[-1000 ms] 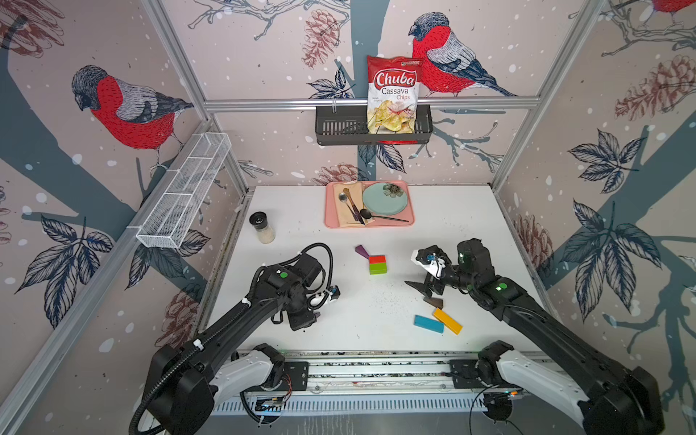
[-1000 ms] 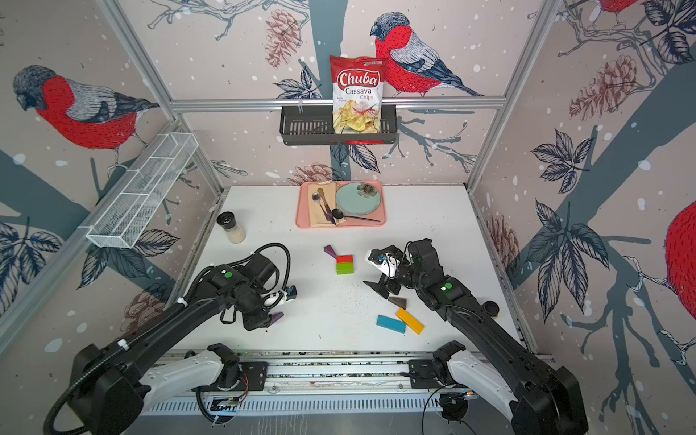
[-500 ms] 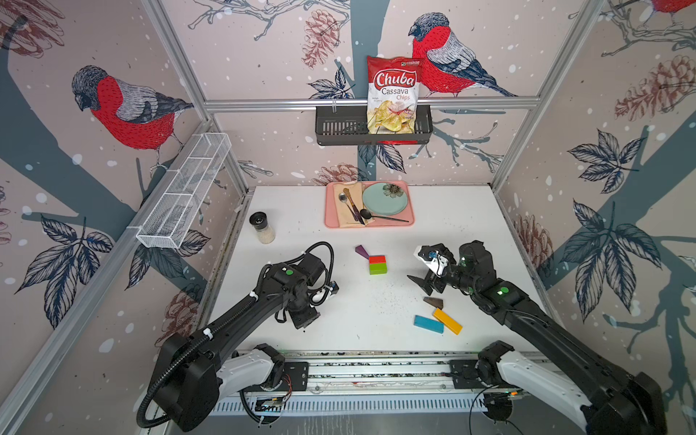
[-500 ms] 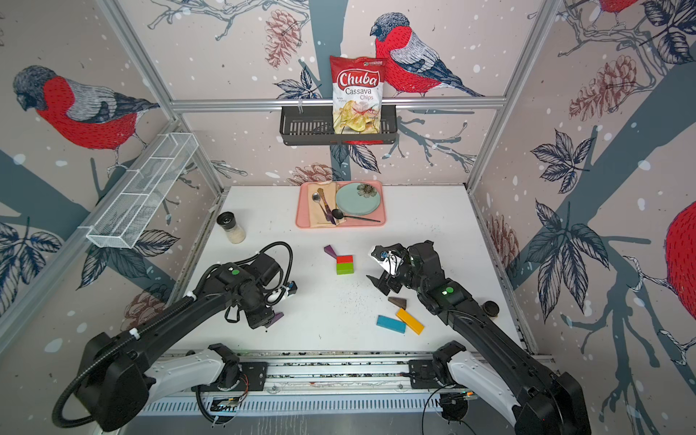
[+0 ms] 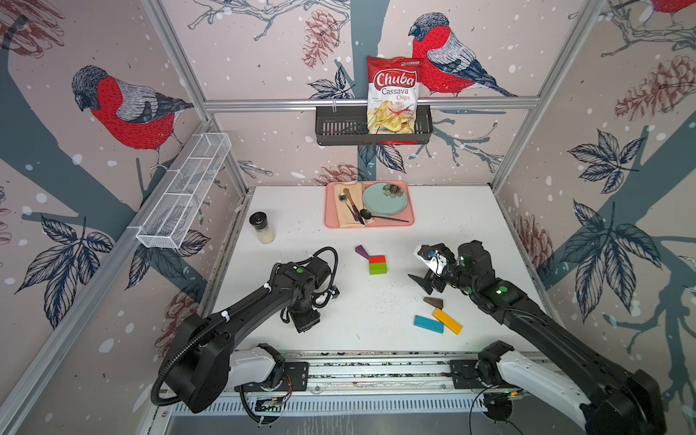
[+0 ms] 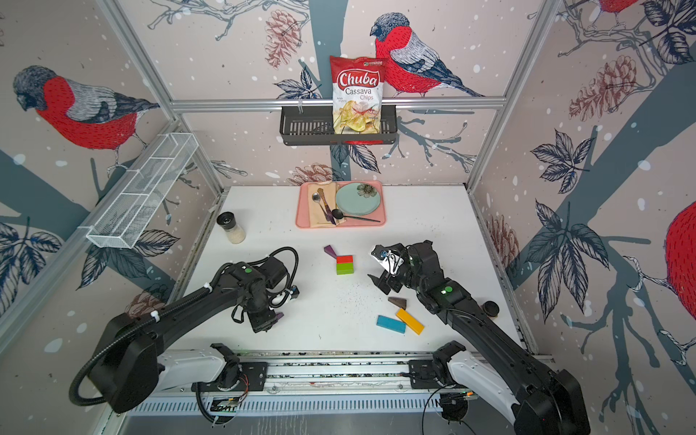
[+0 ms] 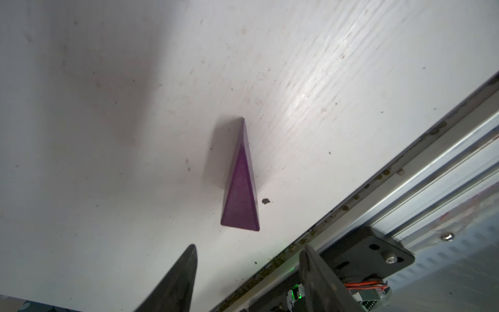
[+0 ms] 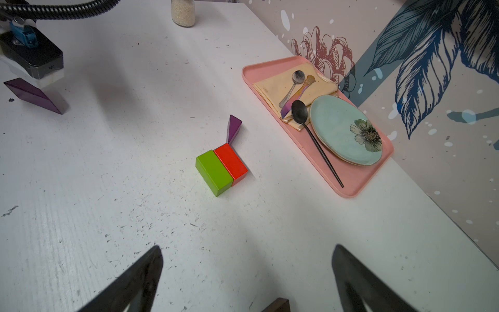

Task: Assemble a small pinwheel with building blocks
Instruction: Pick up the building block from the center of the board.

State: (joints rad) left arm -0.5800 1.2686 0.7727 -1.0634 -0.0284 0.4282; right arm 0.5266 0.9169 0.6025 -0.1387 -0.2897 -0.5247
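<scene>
Taking the table [image 5: 357, 320] as a clock face with twelve at the back wall, the step in hand looks to be fetching the loose purple wedge [image 7: 240, 189], which lies near the front edge at about seven o'clock. The left gripper [image 7: 248, 247] hangs just above it, jaws apart and holding nothing. The wedge sits ahead of the fingertips, not between them.

To do this well, I would bring the jaws forward until they straddle the broad end, line them up across its narrow width and close low, so the tapered block cannot squirt out. Then I would carry it to the pinwheel [image 6: 344, 263] near the centre and set it at a free corner of the hub without nudging what is laid. The right gripper [image 8: 247, 247], at three o'clock of the hub, has its jaws wide apart and empty.

Counted, there are:
- One table and two grippers.
- One pink tray [image 5: 369, 225] at twelve o'clock, carrying one plate [image 5: 384, 198].
- One spice jar [image 5: 262, 228] at ten o'clock.
- One blue bar [image 5: 428, 324] and one yellow bar [image 5: 447, 321], touching at five o'clock.
- One red brick [image 5: 377, 259] and one green brick [image 5: 377, 268], side by side as the hub.
- Two purple wedges: the loose one and a placed purple wedge [image 5: 362, 251], its tip at the red brick's eleven-o'clock corner.
- One dark brown wedge [image 5: 433, 302], just at twelve o'clock of the bars. I cannot find a second.
</scene>
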